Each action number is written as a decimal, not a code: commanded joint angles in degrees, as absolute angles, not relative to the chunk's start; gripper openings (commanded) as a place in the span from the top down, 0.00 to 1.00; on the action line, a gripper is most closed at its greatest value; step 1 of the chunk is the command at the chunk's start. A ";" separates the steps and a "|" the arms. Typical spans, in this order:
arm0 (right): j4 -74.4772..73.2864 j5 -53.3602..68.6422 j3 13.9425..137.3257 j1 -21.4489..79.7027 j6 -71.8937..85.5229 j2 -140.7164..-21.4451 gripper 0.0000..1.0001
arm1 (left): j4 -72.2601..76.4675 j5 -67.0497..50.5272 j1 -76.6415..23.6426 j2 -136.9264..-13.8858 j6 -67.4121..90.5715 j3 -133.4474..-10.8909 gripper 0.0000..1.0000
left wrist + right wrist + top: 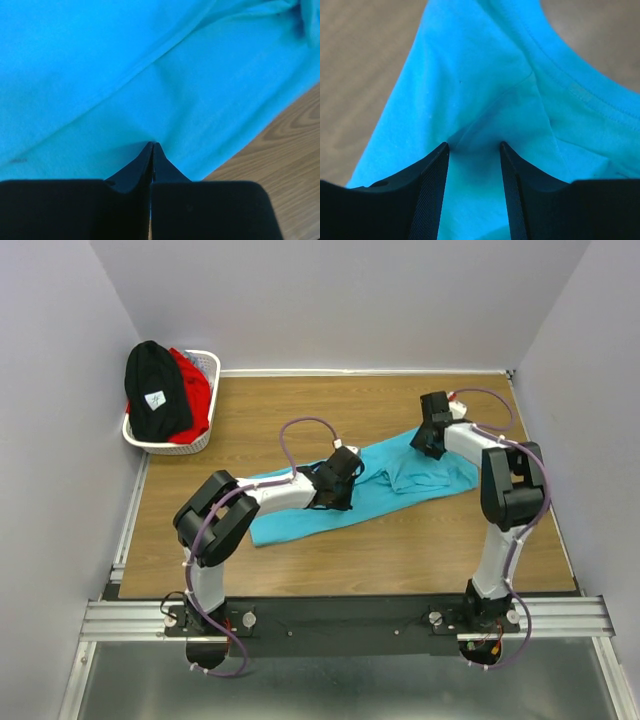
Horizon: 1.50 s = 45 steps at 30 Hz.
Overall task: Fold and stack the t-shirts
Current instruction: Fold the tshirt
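A turquoise t-shirt (420, 472) lies spread slantwise across the middle of the table, bunched at its right end. My left gripper (343, 486) is down on the shirt's middle. In the left wrist view its jaws (153, 144) are pressed together, empty, at the turquoise cloth (150, 75) near its edge. My right gripper (432, 443) is at the shirt's upper right end. Its fingers (472, 146) stand apart and rest on the cloth (470, 75), with a raised fold between them near the collar seam. A black t-shirt (155, 390) with a small white label and a red t-shirt (197, 392) are piled in the basket.
The white lattice basket (170, 447) stands at the table's far left corner. Grey walls close in the left, back and right sides. Bare wood (400, 550) shows in front of the shirt, and a metal rail runs along the near edge.
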State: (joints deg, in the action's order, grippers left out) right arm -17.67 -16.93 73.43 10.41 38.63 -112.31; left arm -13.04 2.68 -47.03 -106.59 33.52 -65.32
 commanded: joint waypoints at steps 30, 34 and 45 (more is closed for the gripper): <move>-22.76 -1.84 96.86 10.20 28.92 -121.73 0.29 | -19.87 15.02 -45.88 -98.88 33.39 -65.32 0.85; -22.76 -3.42 95.36 10.20 29.27 -123.31 0.30 | -19.16 15.03 -47.19 -100.37 34.45 -63.63 0.86; -22.94 -8.52 97.03 9.85 26.99 -129.72 0.36 | -18.28 10.21 -55.18 -108.98 37.00 -67.57 0.88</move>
